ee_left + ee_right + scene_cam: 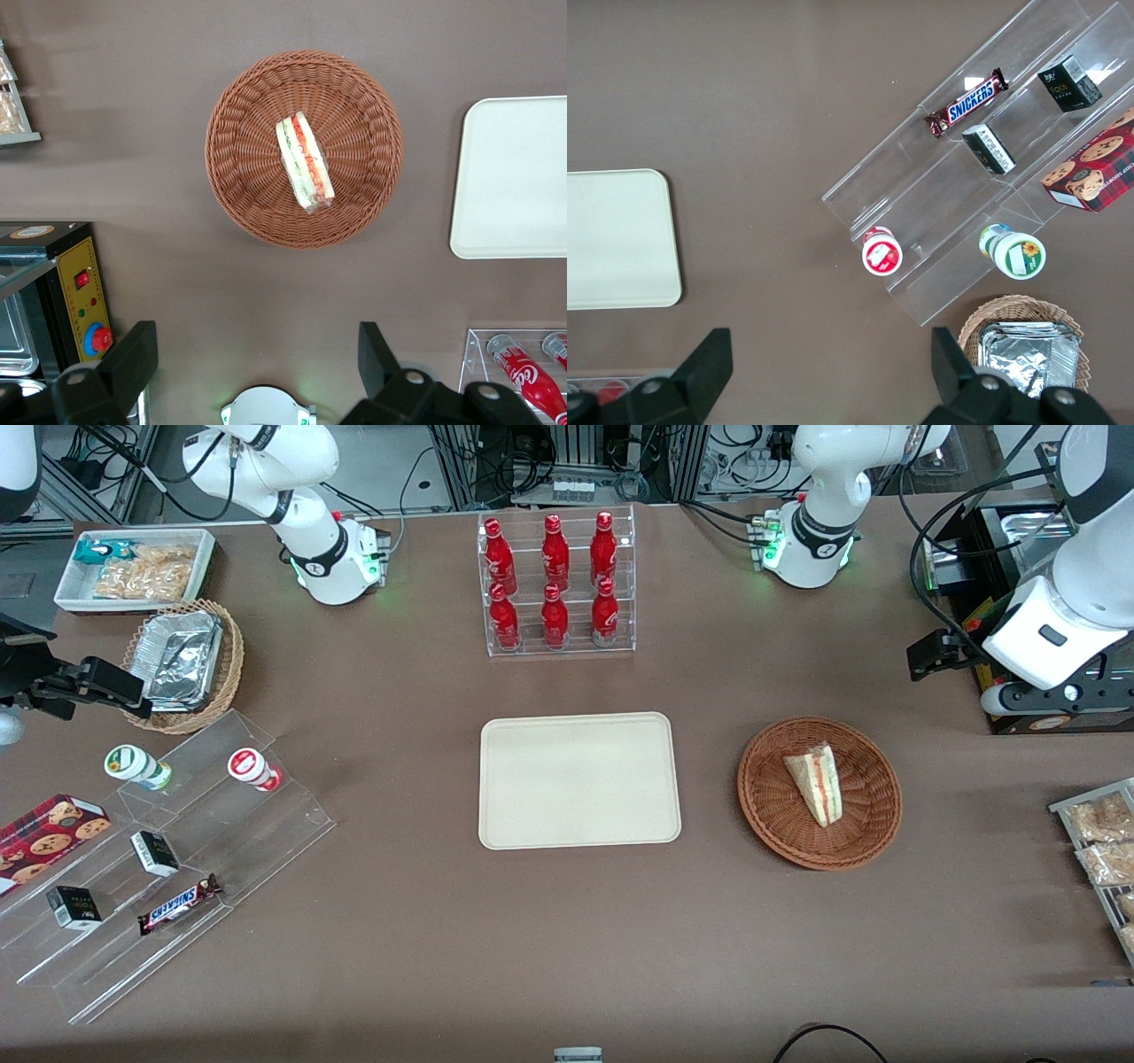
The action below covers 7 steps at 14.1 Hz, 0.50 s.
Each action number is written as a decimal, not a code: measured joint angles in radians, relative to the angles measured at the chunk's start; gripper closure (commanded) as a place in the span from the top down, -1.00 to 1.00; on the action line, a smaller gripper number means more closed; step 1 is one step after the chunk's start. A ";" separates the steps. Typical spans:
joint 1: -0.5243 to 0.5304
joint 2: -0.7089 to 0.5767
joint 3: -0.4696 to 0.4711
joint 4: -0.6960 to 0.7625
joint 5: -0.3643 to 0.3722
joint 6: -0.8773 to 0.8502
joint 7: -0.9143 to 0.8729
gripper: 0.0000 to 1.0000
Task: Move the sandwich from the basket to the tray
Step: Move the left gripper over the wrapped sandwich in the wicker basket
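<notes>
Nearest the camera lies the tray [580, 780], bare on the worktop [567, 939]. Beside it, toward the working arm's end, the basket [771, 815] holds the sandwich [819, 784]. High above, the gripper [257, 354] hangs with fingers apart.

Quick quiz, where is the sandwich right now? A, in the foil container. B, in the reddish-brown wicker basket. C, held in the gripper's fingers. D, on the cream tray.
B: the sandwich lies in the basket; the tray is bare, and the open gripper hovers above, holding nothing.
</notes>
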 measured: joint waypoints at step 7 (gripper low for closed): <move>0.000 0.005 0.000 0.001 0.000 0.010 -0.001 1.00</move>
